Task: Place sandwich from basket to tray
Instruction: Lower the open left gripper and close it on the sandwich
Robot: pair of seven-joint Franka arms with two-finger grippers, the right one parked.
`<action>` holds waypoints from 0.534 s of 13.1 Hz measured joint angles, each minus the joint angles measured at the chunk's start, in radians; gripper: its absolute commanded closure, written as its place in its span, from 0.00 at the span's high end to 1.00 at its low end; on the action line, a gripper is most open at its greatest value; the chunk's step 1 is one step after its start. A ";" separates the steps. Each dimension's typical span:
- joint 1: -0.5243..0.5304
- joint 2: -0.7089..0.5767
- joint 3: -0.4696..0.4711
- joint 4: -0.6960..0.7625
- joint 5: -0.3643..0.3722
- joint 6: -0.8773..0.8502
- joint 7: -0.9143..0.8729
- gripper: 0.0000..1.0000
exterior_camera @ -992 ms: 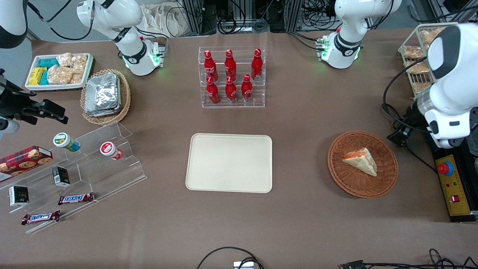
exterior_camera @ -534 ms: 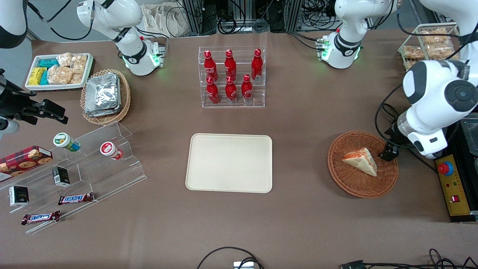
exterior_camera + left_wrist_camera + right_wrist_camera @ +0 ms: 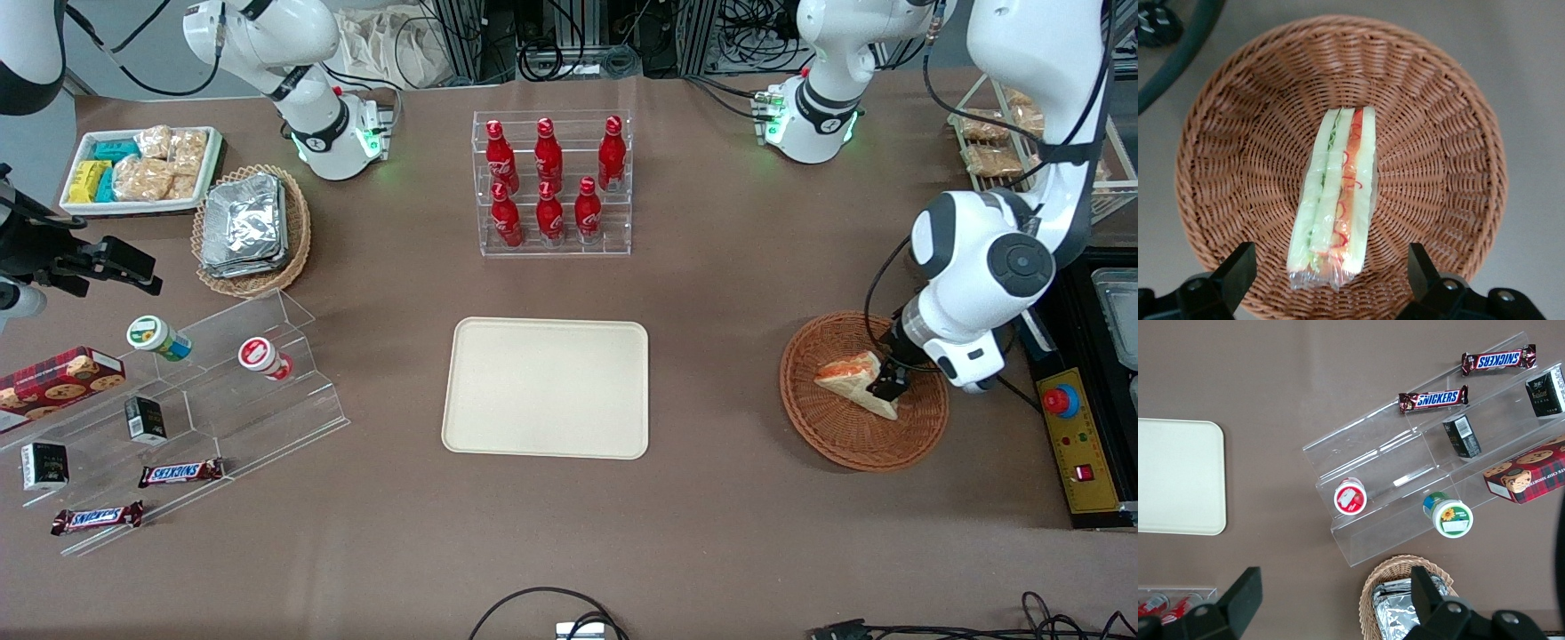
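Observation:
The sandwich (image 3: 845,373), a wrapped white-bread wedge with orange-red and green filling, lies in the reddish-brown wicker basket (image 3: 836,436) toward the working arm's end of the table. My left gripper (image 3: 889,384) hangs just above the basket, over the sandwich's end nearest the arm. In the left wrist view the sandwich (image 3: 1338,193) lies lengthwise in the basket (image 3: 1238,153). The gripper (image 3: 1331,277) is open, its fingers (image 3: 1238,270) standing wide on either side of the sandwich's near end without touching it. The cream-beige tray (image 3: 547,388) sits bare at the table's middle.
A clear rack of red bottles (image 3: 551,182) stands farther from the front camera than the tray. A yellow control box with a red button (image 3: 1067,427) lies beside the basket. A wire rack of bagged snacks (image 3: 996,151) sits at the working arm's end.
My left arm has swung in from the table's edge toward the basket and come down, bringing the gripper from outside the basket's rim to over the sandwich. The sandwich has not moved.

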 measured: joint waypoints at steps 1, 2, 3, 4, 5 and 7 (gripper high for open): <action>-0.001 0.016 0.000 -0.001 0.000 0.016 0.000 1.00; -0.001 0.029 0.000 -0.001 0.000 0.034 0.000 0.99; -0.001 0.040 0.000 -0.002 0.000 0.045 0.000 0.95; -0.001 0.048 0.000 -0.002 0.000 0.053 0.000 0.92; -0.001 0.055 0.000 -0.002 0.001 0.062 0.000 0.84; -0.001 0.064 0.000 -0.002 0.001 0.070 0.000 0.44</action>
